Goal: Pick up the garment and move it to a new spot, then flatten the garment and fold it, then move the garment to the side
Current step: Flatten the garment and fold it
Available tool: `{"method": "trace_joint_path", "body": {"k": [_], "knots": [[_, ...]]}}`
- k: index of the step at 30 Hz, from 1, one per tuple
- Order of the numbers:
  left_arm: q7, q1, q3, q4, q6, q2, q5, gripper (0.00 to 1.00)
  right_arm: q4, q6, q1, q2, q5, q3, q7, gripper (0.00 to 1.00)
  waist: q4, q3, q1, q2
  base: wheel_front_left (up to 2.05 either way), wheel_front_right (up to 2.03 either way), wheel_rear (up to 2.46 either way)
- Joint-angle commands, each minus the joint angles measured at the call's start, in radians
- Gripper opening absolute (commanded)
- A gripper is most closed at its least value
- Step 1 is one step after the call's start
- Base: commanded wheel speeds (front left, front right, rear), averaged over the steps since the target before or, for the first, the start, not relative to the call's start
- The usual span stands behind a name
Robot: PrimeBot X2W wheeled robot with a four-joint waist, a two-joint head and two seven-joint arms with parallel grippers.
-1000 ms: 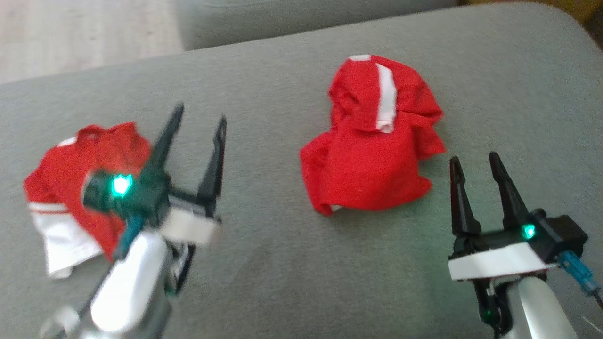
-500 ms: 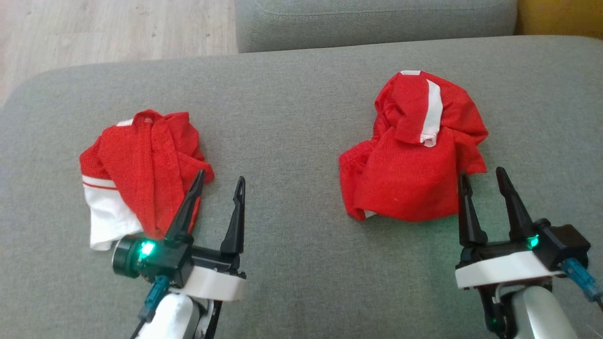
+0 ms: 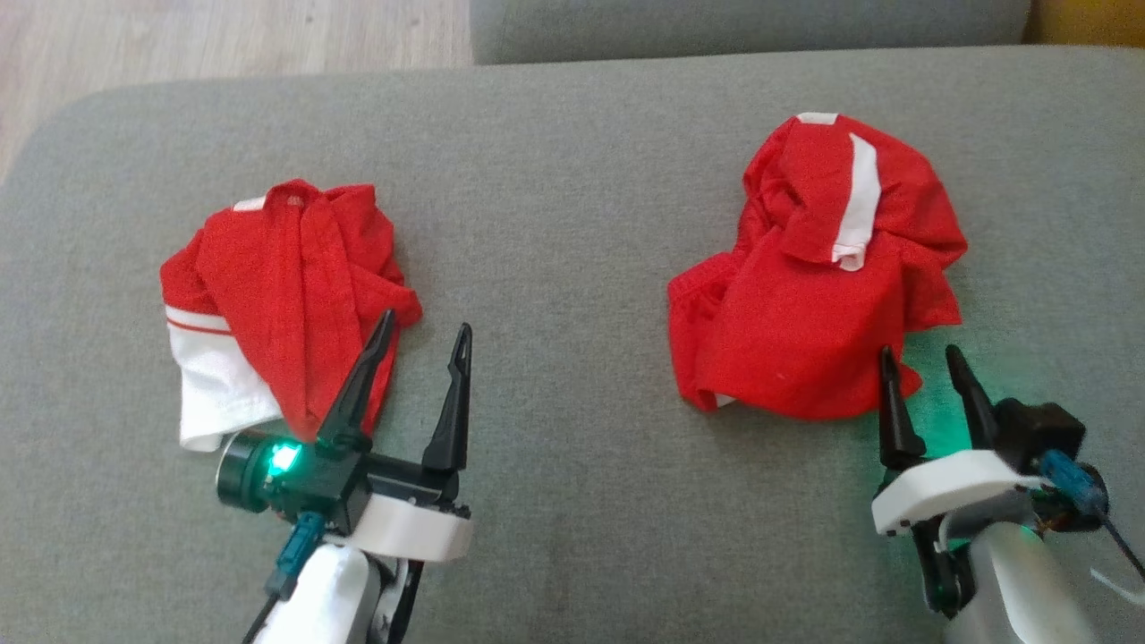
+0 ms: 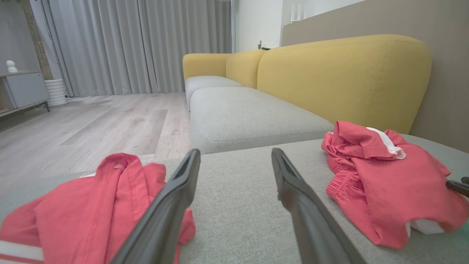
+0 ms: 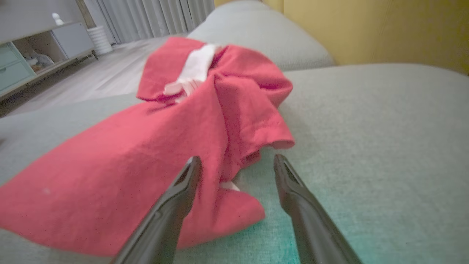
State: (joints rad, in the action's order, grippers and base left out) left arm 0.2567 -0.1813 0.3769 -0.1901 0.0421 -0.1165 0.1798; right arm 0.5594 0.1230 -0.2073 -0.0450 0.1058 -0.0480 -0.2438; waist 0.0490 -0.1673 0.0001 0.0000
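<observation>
Now my spread right pincer [image 3: 920, 354] is nearest: the right garment [image 3: 805, 313] lies just ahead, toward the far edge of the cushion [image 3: 572, 206].

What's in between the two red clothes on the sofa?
Bare grey cushion, seen in the head view. The left tool sits by the left garment's edge.

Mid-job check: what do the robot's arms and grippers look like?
The left gripper and right gripper match: two long tapering black fingers on a black block with a green light, a white collar, a teal cable plug, then a pale silver forearm.
</observation>
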Motion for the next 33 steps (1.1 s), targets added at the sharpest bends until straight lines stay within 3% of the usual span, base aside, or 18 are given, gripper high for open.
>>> {"method": "trace_joint_path", "body": {"k": [1,9,10,11,17,24,29,33], "knots": [[0.005,-0.047,-0.041,0.029,-0.001,-0.002,-0.009,1.00,-0.011,0.008,-0.033,-0.005,0.001,0.022,0.005,1.00,0.007,-0.010,-0.0001,0.0000,0.00,0.00,0.00],[0.005,-0.066,-0.043,0.021,-0.016,0.016,-0.031,1.00,0.181,0.008,-0.114,-0.005,-0.008,0.029,0.032,1.00,0.027,-0.040,-0.0001,0.0000,0.00,0.00,0.00],[0.005,-0.067,-0.043,0.019,-0.017,0.018,-0.032,1.00,0.198,0.008,-0.121,-0.005,0.000,0.043,0.034,0.27,0.028,-0.040,-0.0001,0.0000,0.00,0.00,0.00],[0.005,-0.068,-0.045,0.016,-0.018,0.019,-0.034,1.00,0.211,0.008,-0.126,-0.005,0.006,0.055,0.033,0.00,0.027,-0.038,-0.0001,0.0000,0.00,0.00,0.00],[0.005,-0.058,-0.065,0.001,-0.021,0.022,-0.038,1.00,0.176,0.008,-0.145,-0.005,0.008,0.047,-0.002,0.00,0.007,0.001,-0.0001,0.0000,0.00,0.00,0.00],[0.005,-0.021,-0.074,-0.005,-0.026,0.035,-0.036,1.00,-0.134,0.008,-0.132,-0.005,-0.066,-0.002,-0.016,0.00,-0.021,0.078,-0.0001,0.0000,0.00,0.00,0.00],[0.005,0.004,-0.077,-0.005,-0.029,0.043,-0.033,1.00,-0.352,0.008,-0.138,-0.005,-0.076,0.059,0.061,0.00,-0.017,0.125,-0.0001,0.0000,0.00,0.00,0.00],[0.005,0.015,-0.080,-0.002,-0.033,0.047,-0.030,1.00,-0.429,0.008,-0.167,-0.005,-0.084,0.114,0.125,0.00,-0.005,0.141,-0.0001,0.0000,0.00,0.00,0.00]]}}
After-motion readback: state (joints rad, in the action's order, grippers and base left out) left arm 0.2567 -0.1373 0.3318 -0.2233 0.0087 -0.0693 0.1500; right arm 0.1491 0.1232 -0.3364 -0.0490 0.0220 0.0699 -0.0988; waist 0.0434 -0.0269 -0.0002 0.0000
